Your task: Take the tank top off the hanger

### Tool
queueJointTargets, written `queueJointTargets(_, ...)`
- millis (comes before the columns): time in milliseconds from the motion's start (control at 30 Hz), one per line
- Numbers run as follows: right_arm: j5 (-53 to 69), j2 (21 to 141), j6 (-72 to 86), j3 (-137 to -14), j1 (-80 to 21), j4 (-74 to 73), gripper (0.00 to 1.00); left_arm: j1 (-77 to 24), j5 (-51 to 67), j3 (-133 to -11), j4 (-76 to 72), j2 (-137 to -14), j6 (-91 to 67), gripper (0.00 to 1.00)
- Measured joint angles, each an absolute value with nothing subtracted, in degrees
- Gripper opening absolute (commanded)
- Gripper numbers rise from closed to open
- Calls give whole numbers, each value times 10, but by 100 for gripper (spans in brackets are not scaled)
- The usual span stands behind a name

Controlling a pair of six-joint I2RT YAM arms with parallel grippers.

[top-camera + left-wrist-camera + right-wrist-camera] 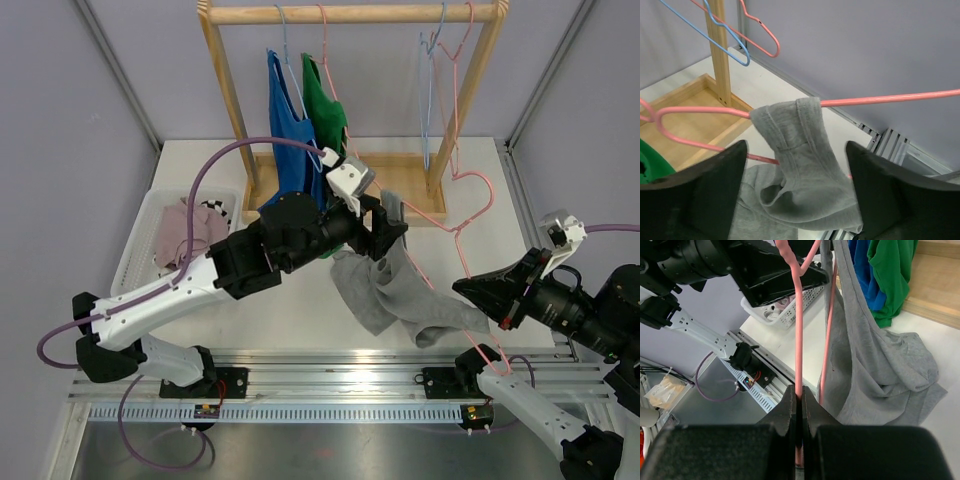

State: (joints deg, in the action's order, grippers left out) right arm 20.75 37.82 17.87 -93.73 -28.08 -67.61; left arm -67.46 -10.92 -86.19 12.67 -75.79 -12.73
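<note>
At my remote station's far side of the white table (300, 300) stands the wooden rack (228, 90), with a blue top (290, 130) and a green top (325, 115) hanging on it. In mid-table the grey tank top (385, 290) sags onto the surface. One strap is looped over an arm of the pink hanger (470, 200), which slants from beside the rack toward the near right. My right gripper (799, 400) is clamped tight on that hanger's wire at its near end. My left gripper (796, 145) is released, its fingers (715, 190) spread either side of the hung strap and clear of the cloth.
</note>
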Motion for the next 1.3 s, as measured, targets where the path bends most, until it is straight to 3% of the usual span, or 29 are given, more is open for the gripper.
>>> queueJointTargets(67,209,378,179,-937,-281,-676,0,-676,-108,-871,128,-771,-124,56)
queueJointTargets(100,209,377,179,-937,-281,-676,0,-676,-108,-875,127,-776,-122,41)
queueJointTargets(333,206,376,176,-935,-281,-676,0,-676,-123,-881,136,-780,-115,0)
queueJointTargets(467,208,376,154,-928,-281,-677,0,-677,-172,-888,158,-780,-115,0)
queueJointTargets(667,258,378,75,-923,-281,-704,0,-667,-354,-889,247,-759,-171,0)
queueJointTargets(867,339,371,10,-899,-280,-700,0,-568,-410,-834,351,-659,-283,0)
queueJointTargets(1100,367,342,4,-831,-280,-588,0,-512,-301,-750,326,-558,-305,0)
queueJointTargets(1300,340,273,112,-632,-280,-264,0,-506,-57,-615,205,-506,-257,0)
